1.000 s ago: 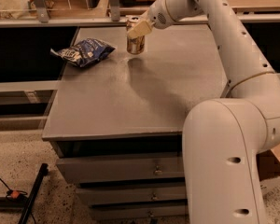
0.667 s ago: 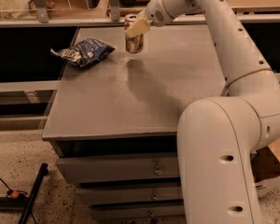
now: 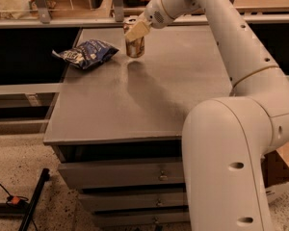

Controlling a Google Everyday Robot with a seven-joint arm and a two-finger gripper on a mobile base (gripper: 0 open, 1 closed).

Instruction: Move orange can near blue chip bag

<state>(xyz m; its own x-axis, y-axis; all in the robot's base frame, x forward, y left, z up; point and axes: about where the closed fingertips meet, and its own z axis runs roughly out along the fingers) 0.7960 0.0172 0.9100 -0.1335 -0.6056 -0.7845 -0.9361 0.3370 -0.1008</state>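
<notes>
Toward the far edge of the flat grey surface (image 3: 149,109), the short copper-orange metallic can (image 3: 135,47) is standing upright under the robot's pale two-finger hand (image 3: 136,31), which is clamping the can's top between its fingers. Just to the left, apart from the can, the dark blue wrinkled foil chip bag (image 3: 86,53) is lying flat. The white jointed arm (image 3: 231,37) is reaching in from the right. Grey metal drawers (image 3: 120,174) are sitting stacked beneath, above a speckled floor (image 3: 24,153).
</notes>
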